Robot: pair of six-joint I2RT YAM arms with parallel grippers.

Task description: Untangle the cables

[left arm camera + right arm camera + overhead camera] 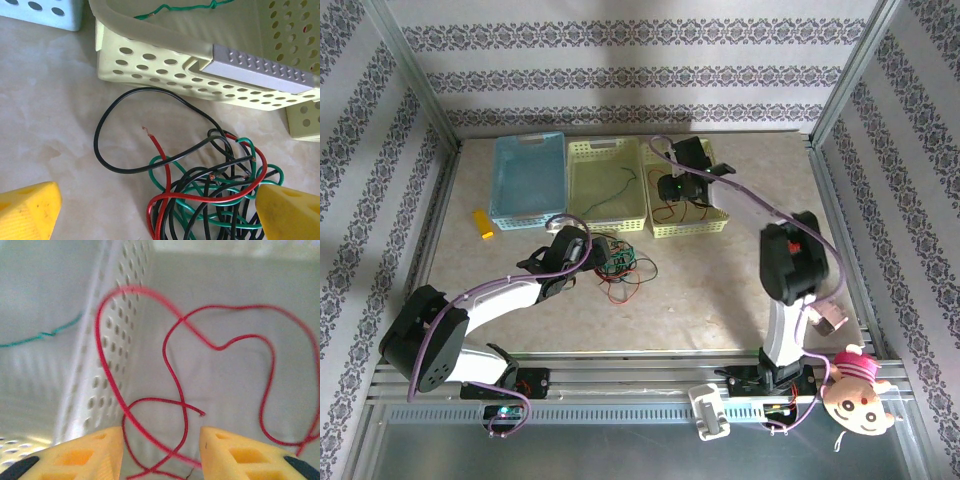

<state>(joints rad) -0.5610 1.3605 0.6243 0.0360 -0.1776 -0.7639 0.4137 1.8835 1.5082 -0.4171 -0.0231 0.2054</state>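
— On the table (pixel 720 290), just before the middle yellow basket (pixel 588 170): item one?
— Tangle of cables (pixel 210 200): red, green and black, knotted together. One black loop (pixel 100 135) and one red end (pixel 155 142) lie free at its left. Left gripper (pixel 157 190) is low over it, fingers apart, nothing clamped.
— Item two?
— Red cable (pixel 218 347): loose loops on the floor of the right yellow basket (pixel 690 232). Right gripper (pixel 161 432) is above it, fingers apart (a blurred red strand runs between them, unheld). Item three: green cable (pixel 185 7), alone in the middle basket.
— Step in hand?
— Sorting, partly done by my reading: two wires out in baskets, the rest knotted. The left gripper looks to be choosing a strand.
— Next move calls for?
— Closing on the free red end or the black loop. Then a slow pull away from the knot, watching that the whole bundle does not drag along.
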